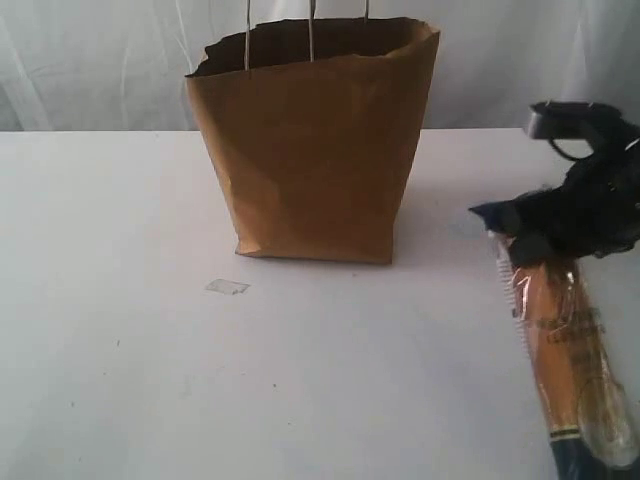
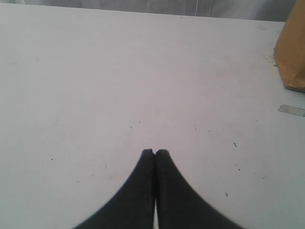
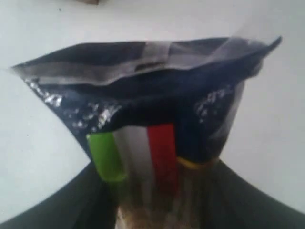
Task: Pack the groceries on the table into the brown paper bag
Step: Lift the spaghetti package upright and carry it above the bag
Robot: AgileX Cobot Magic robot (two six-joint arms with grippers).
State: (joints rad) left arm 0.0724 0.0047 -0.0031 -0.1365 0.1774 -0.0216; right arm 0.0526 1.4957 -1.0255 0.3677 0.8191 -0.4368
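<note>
At the brown paper bag's (image 1: 312, 150) four o'clock: right gripper (image 3: 155, 164) is pinching the pasta packet (image 1: 565, 340), jaws half-closed.
Left gripper (image 2: 155, 152): is hovering fully closed, empty.

The left tool (image 2: 155, 152) has its black fingers pressed together, empty. The right tool (image 3: 157, 167) has black fingers (image 3: 57, 210) clamping the long Italian-flag pasta packet (image 3: 143, 86) between them.

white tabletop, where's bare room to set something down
Widest bare patch: the large white tabletop left of and in front of the tall brown paper bag, bar one small clear scrap. Crowded on the right, where the right gripper straddles the long Italian-flag pasta packet.
</note>
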